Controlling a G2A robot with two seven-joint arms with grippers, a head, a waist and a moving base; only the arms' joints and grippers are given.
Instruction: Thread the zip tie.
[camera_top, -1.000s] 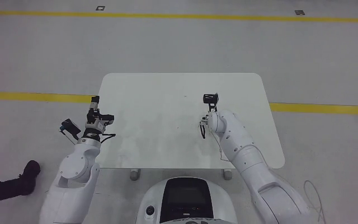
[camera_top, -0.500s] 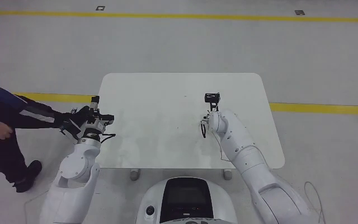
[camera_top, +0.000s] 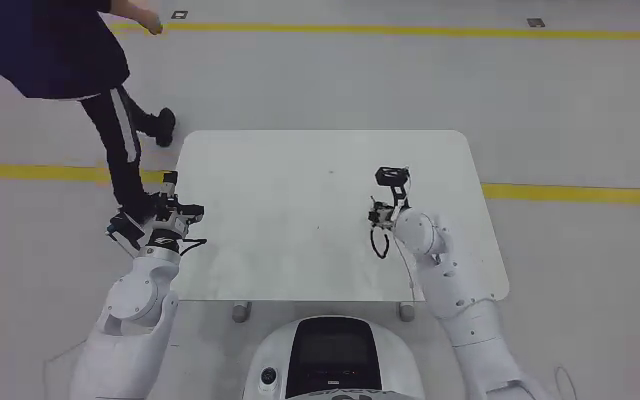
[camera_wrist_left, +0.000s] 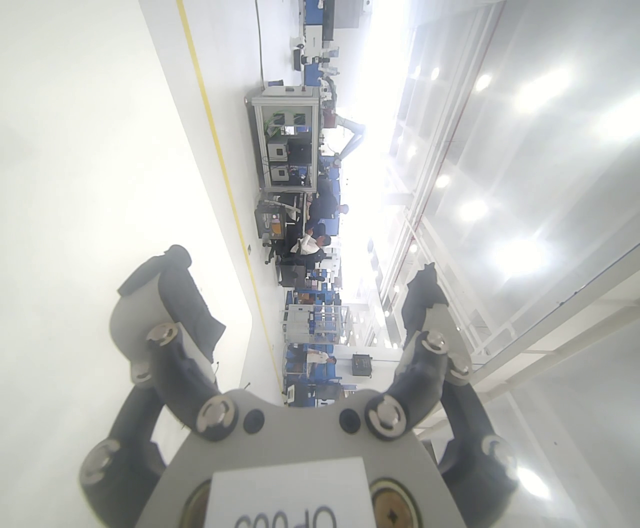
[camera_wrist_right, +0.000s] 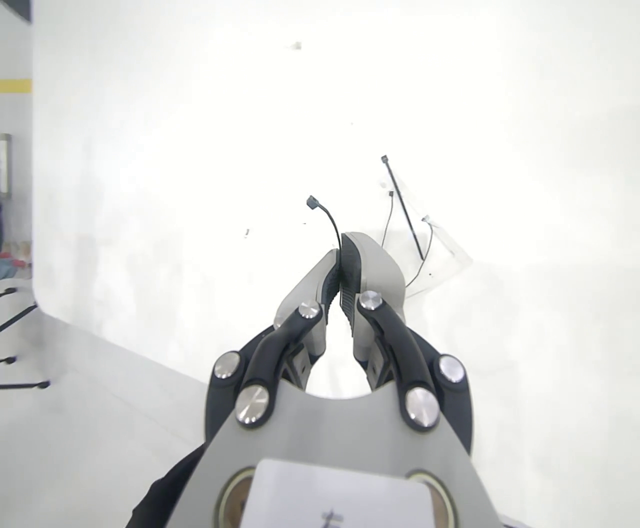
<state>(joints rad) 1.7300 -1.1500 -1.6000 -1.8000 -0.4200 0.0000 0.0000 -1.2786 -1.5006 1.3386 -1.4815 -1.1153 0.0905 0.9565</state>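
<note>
My right gripper (camera_wrist_right: 342, 245) is shut on a black zip tie (camera_wrist_right: 327, 215). The strap curves up out of the fingertips and ends in its small square head. In the top view the right gripper (camera_top: 376, 214) hangs over the right half of the white table (camera_top: 290, 190). A second black zip tie (camera_wrist_right: 402, 207) lies flat on the table just beyond it. My left gripper (camera_wrist_left: 300, 265) is open and holds nothing. It sits at the table's left edge in the top view (camera_top: 170, 185).
A clear plastic bag (camera_wrist_right: 447, 250) with thin strands lies under the loose zip tie. A few small specks (camera_wrist_right: 296, 46) dot the tabletop farther out. The table's rounded corner (camera_wrist_right: 37, 300) and grey floor lie off to one side.
My right arm has shifted a little to the right over the table, still gripping the zip tie. The left arm has stayed where it was.
</note>
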